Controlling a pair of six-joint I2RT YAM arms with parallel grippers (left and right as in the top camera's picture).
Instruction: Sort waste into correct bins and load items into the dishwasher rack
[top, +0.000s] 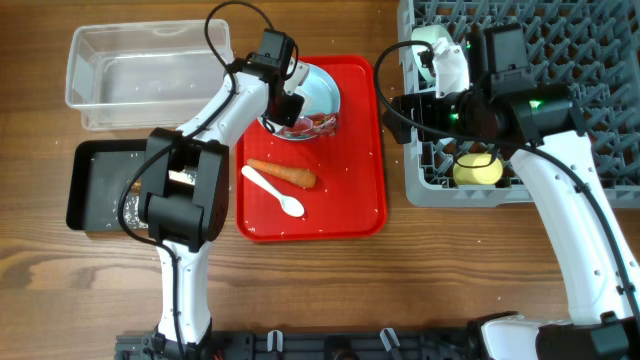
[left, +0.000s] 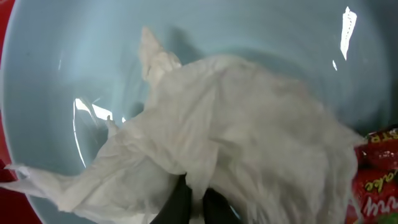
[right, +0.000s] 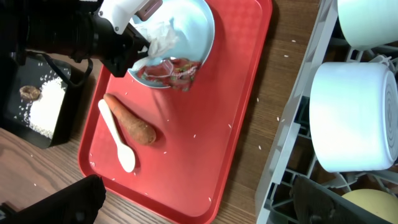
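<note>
- Tissue (left: 236, 137), white and crumpled, is found lying in the pale blue bowl (left: 62, 74) on the red tray (top: 350, 200). A fold of it is pinched between the clenched fingers of the left gripper (left: 193, 202).
- Only the fingertips are seen in the left wrist view, cut off at the bottom edge. From overhead the grip is hidden by the arm.
- The snack wrapper (left: 376, 168) is cut off at the right edge of that view, and its print cannot be read in full.
- The right gripper (right: 200, 202) is spread wide and grasps nothing. Only dark, blurred parts of it are seen at the bottom of its own view.
- Counted on the red tray: one bowl, one carrot (top: 283, 173), one white spoon (top: 272, 190).
- Counted beside it: one clear tub (top: 140, 70), one black tray (top: 90, 190).
- Counted in the rack (top: 600, 60): two pale rounded dishes (right: 354, 118), one cut off at the top edge, and one yellow cup (right: 373, 205).
- Rice (right: 46, 106) and a brown scrap (right: 28, 92) in the black tray are shown plainly by the right wrist view. Overhead they are largely covered by the left arm.
</note>
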